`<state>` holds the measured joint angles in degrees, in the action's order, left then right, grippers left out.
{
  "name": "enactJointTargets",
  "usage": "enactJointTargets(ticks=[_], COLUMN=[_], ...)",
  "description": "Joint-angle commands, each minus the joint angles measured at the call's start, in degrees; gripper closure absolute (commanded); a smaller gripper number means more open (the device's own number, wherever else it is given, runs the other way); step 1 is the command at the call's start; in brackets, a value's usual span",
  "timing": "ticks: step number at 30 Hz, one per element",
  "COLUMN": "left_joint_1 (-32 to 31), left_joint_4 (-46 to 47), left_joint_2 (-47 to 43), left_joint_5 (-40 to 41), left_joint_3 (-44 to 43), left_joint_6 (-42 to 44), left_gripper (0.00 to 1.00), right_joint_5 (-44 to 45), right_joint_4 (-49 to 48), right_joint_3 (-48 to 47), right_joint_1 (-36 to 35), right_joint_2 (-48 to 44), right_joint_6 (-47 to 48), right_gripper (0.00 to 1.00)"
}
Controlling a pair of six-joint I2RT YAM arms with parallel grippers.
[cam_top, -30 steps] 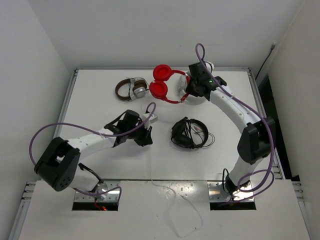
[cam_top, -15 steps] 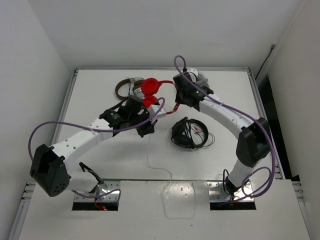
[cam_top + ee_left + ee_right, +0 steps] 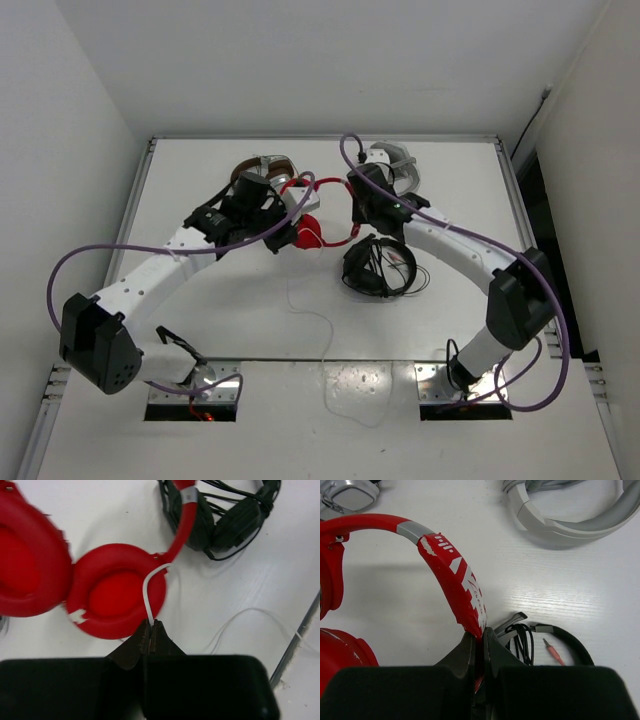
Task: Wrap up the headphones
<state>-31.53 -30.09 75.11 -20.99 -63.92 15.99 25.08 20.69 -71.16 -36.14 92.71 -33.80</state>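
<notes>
The red headphones (image 3: 308,232) hang just above the middle of the table, with two round ear cups (image 3: 117,597) and a worn red headband (image 3: 455,575). My right gripper (image 3: 481,637) is shut on the headband; from above it shows right of the cups (image 3: 356,222). My left gripper (image 3: 151,625) is shut on the thin white cable (image 3: 149,590) close to one ear cup, and sits left of the cups (image 3: 288,238). The rest of the cable (image 3: 312,322) trails loose toward the near edge and over it.
Black headphones (image 3: 378,268) with a coiled black cable and a pink jack (image 3: 554,652) lie right of the red pair. Brown-and-silver headphones (image 3: 262,165) and a white-grey pair (image 3: 395,160) lie at the back. A metal rail (image 3: 297,635) borders the table.
The right gripper has carried the red headphones from the back toward the middle. The left gripper has moved away from the near edge to meet them, drawing the white cable up the table.
</notes>
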Motion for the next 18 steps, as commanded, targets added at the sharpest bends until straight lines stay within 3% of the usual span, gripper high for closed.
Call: enactJointTargets(ticks=[1, 14, 18], left_joint_1=[1.9, 4.4, 6.7], left_joint_4=[3.9, 8.8, 9.3], left_joint_2=[-2.1, -1.5, -1.5], left_joint_5=[0.3, 3.1, 2.5], left_joint_3=[-1.7, -3.6, -4.2], left_joint_6=[-1.5, -3.9, -3.9], left_gripper=[1.0, 1.0, 1.0], right_joint_5=[-2.9, -5.4, -2.0], right_joint_4=[-7.1, -9.1, -9.7], right_joint_3=[0.8, 3.5, 4.7], right_joint_1=[-0.5, -4.8, -6.4], right_joint_2=[-4.4, -6.0, -7.0], right_joint_6=[0.8, 8.2, 10.7], right_gripper=[1.0, 1.0, 1.0])
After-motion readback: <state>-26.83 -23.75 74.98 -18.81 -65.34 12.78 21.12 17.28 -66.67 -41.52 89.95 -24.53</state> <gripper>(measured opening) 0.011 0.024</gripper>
